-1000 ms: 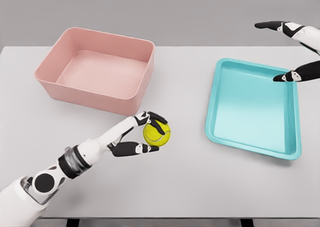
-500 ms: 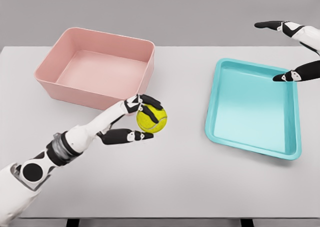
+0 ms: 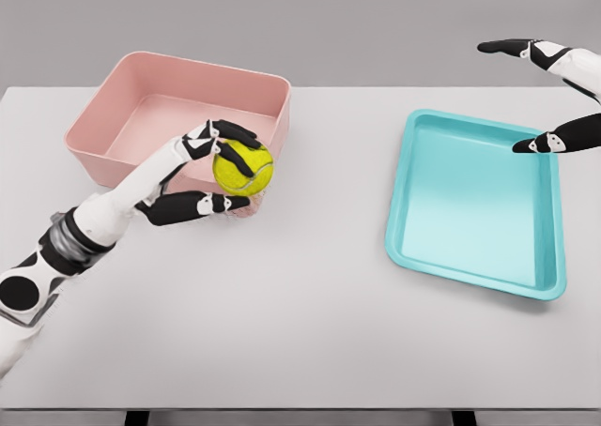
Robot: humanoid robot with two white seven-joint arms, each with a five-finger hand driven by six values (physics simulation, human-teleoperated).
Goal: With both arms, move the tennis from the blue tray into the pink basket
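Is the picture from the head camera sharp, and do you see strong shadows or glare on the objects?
In the head view the light is soft and even: the tennis ball, held by the left hand, and the pink basket show sharp edges. Shadows on the table are very faint. The blue tray has a pale sheen on its floor, no hard glare. The right hand is cut by the frame edge.

Tennis ball (image 3: 242, 167) now higher, nearer basket (image 3: 103, 154).

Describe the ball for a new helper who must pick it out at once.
Start at the pink basket on the table's far left. At its near right corner, the left hand holds a tennis ball above the table. It is the only round, yellow-green thing; the blue tray to the right holds nothing.
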